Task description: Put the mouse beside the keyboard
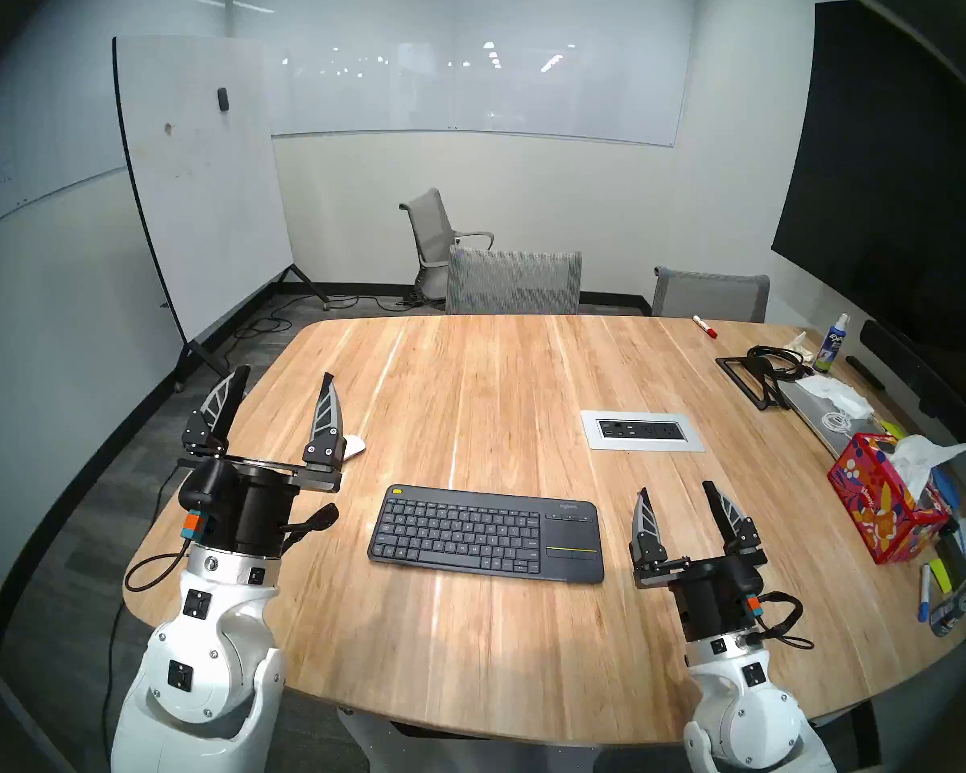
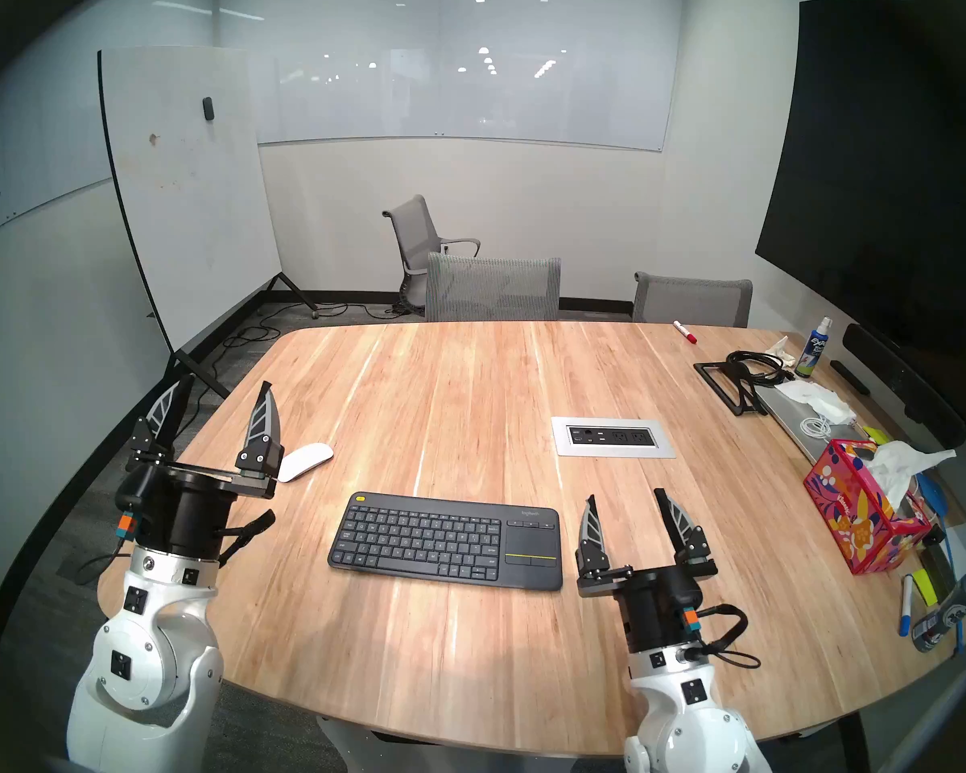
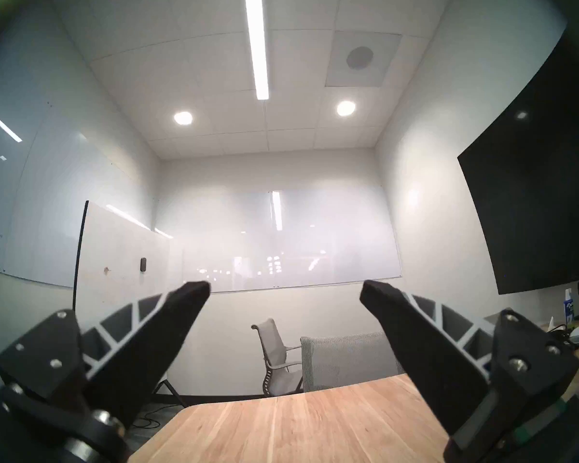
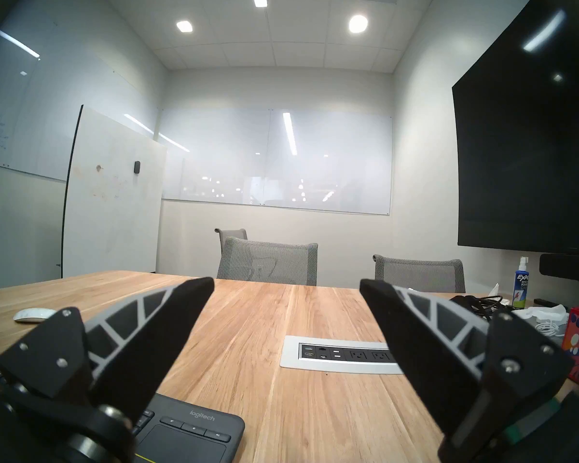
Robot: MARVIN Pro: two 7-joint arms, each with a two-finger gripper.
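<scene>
The white mouse lies on the wooden table, back-left of the dark grey keyboard and apart from it. My left gripper hovers open and empty over the table's left edge, fingers pointing up and away. Its right finger base partly hides the mouse in the head stereo left view. My right gripper stands open and empty just right of the keyboard's touchpad end.
A silver socket panel is set into the table beyond the keyboard. Along the right edge are a red tissue box, a laptop, cables, a spray bottle and markers. Grey chairs stand at the far side.
</scene>
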